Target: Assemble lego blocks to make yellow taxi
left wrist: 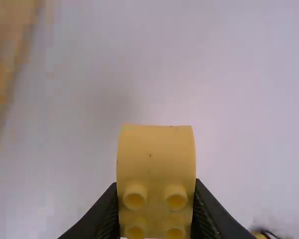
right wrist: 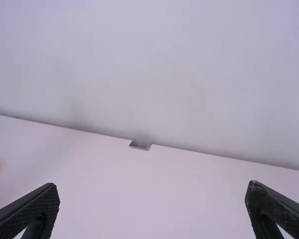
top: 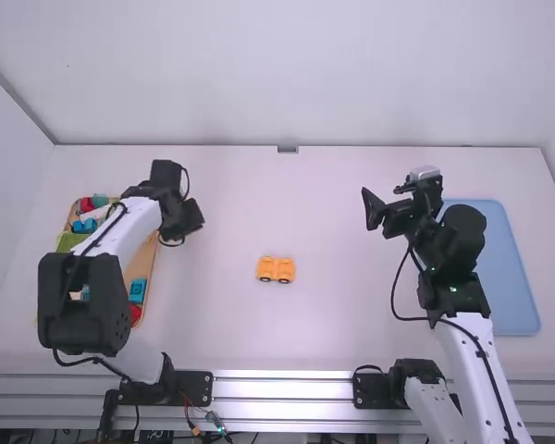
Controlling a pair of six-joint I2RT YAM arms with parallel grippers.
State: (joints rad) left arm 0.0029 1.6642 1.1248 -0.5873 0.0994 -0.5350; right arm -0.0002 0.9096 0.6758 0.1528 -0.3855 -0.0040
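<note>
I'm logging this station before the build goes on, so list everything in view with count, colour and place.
Wheeled piece: one, orange-yellow, middle of the table
Studded block: one, yellow, between the left gripper's fingers
Wooden tray: one, tan, table's left side, partly behind the left arm
Loose blocks: several, blue, green, red and white among them, in that tray; exact count hidden
Flat tray: one, blue, table's right side
Bracket: one, grey, table's far edge
Table: one, white, under everything
Cables: several, black and coloured, along the arms and near edge
Arms: two, white and black, left and right
Grippers: two, black, left holding the block, right open
</note>
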